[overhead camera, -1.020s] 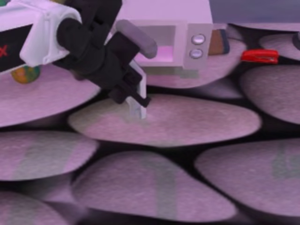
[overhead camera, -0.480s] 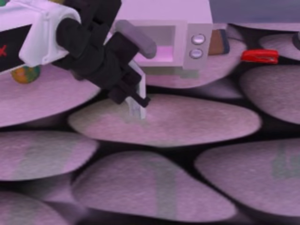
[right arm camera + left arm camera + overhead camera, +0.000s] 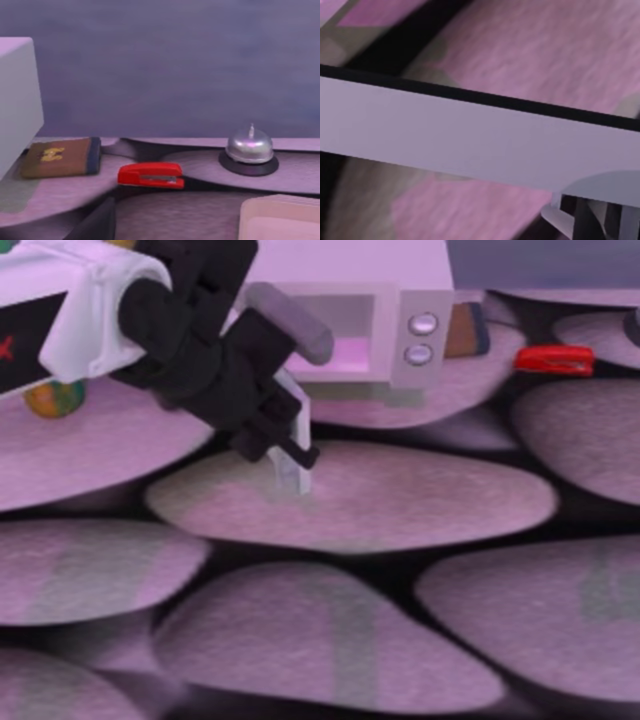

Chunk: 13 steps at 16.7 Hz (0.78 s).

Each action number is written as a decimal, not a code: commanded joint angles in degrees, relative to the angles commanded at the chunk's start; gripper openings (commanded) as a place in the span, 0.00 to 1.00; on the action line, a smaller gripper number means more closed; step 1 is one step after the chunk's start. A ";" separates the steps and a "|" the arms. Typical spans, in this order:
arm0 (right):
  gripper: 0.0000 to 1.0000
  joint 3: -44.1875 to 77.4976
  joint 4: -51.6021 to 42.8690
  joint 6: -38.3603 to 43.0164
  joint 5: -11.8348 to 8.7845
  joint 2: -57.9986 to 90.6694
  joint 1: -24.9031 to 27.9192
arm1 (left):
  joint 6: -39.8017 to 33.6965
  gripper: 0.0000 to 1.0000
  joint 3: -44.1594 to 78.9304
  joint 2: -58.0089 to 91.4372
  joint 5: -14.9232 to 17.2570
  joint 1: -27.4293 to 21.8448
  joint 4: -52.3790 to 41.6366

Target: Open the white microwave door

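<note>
**Door swung wide, left gripper on its edge**

Purple, pebble-patterned table (image 3: 400,500) fills the top view. At the back stands the microwave (image 3: 405,335), cavity exposed, two grey knobs on its right panel. Its door (image 3: 298,440) juts forward from the left side, edge-on to the camera. Over it, the left gripper (image 3: 290,445) reaches in from the upper left, fingers seemingly closed on the door's outer edge, though the black wrist hides much of the contact. Right of the microwave lie a brown pad (image 3: 465,330) and a red stapler (image 3: 555,360).

Left wrist view: the door (image 3: 480,145) crosses as a pale band.

Right wrist view: stapler (image 3: 151,175), brown pad (image 3: 61,157), a silver bell (image 3: 249,150), the microwave's corner (image 3: 17,100). A dark finger of the right gripper shows at the bottom left.
</note>
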 joint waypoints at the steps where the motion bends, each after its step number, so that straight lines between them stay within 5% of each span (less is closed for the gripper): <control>1: 1.00 0.00 0.00 0.00 0.00 0.00 0.00 | 0.00 0.00 0.00 0.00 0.00 0.00 0.00; 7: 1.00 0.00 0.00 0.00 0.00 0.00 0.00 | 0.81 0.00 -0.30 -0.02 0.67 0.13 -0.18; 13: 1.00 0.00 0.00 0.00 0.00 0.00 0.00 | 9.67 0.00 -1.62 -1.74 4.88 3.76 -2.11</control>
